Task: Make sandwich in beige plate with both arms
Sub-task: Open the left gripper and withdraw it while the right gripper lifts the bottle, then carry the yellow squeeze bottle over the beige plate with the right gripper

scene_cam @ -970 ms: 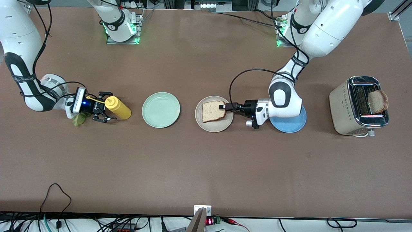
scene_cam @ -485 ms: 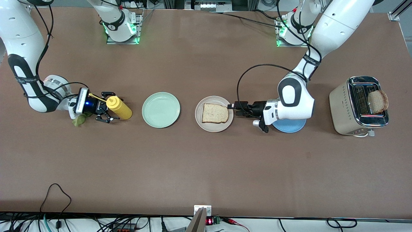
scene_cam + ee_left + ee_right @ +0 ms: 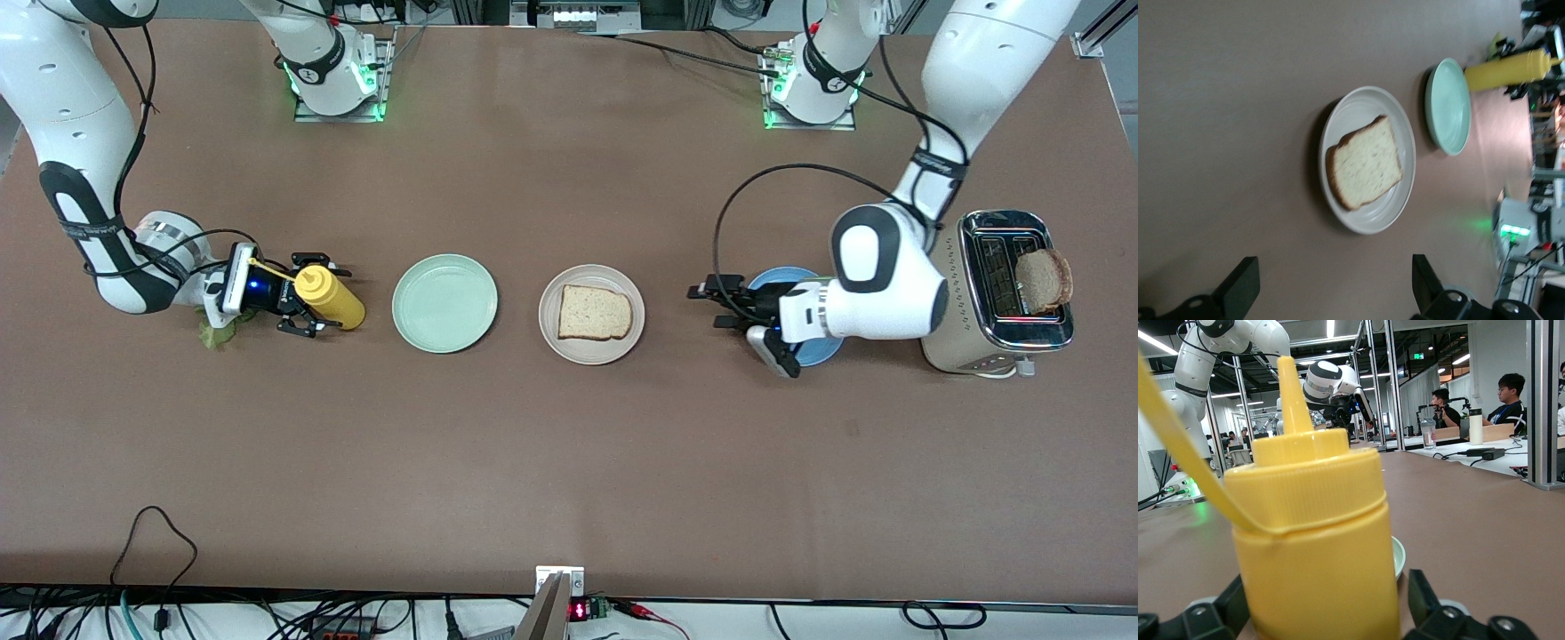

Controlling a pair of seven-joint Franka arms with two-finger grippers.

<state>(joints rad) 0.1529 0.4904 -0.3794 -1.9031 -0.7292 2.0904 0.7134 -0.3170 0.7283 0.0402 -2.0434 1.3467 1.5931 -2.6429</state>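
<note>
One bread slice [image 3: 594, 313] lies flat on the beige plate [image 3: 591, 356]; both also show in the left wrist view, slice [image 3: 1366, 163] and plate [image 3: 1405, 133]. A second slice [image 3: 1045, 280] stands in the toaster [image 3: 956, 302]. The green lettuce leaf [image 3: 213, 333] lies on the table, partly hidden under the right wrist. My left gripper [image 3: 711, 305] is open and empty, raised over the table between the beige plate and the blue plate [image 3: 813, 351]; its own view [image 3: 1333, 280] shows the same. My right gripper [image 3: 313, 295] is open, its fingers on either side of the yellow squeeze bottle [image 3: 1311, 540].
A mint green plate [image 3: 444, 302] sits between the yellow bottle [image 3: 333, 300] and the beige plate. The left arm covers most of the blue plate, beside the toaster at that arm's end of the table.
My left gripper let go of the slice on the beige plate and drew back toward the blue plate. My right gripper moved forward until its fingers flank the yellow bottle.
</note>
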